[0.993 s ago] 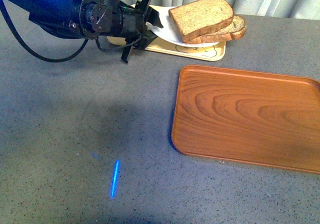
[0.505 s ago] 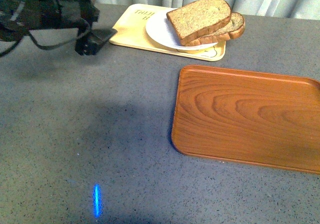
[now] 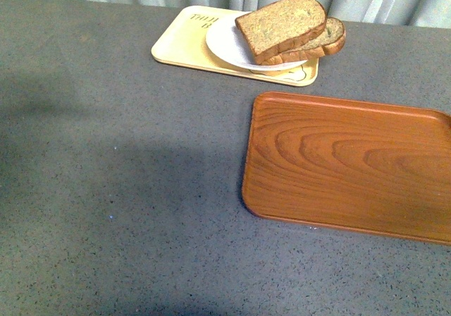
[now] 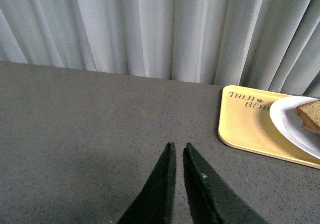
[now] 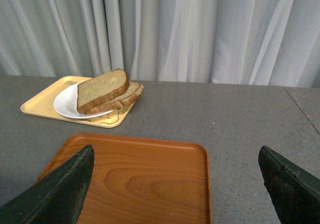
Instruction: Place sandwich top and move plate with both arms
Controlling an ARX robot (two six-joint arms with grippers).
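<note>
Grey table: speckled sandwich top (image 3: 282,25) on white plate (image 3: 224,44); left fingers (image 4: 170,179) narrow, right fingers (image 5: 65,189) wide.

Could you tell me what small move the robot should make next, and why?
Probably keep both arms back from the plate: the sandwich top already rests on the stack, the plate sits on the yellow tray, the wooden tray holds nothing, and neither gripper grips anything.
</note>
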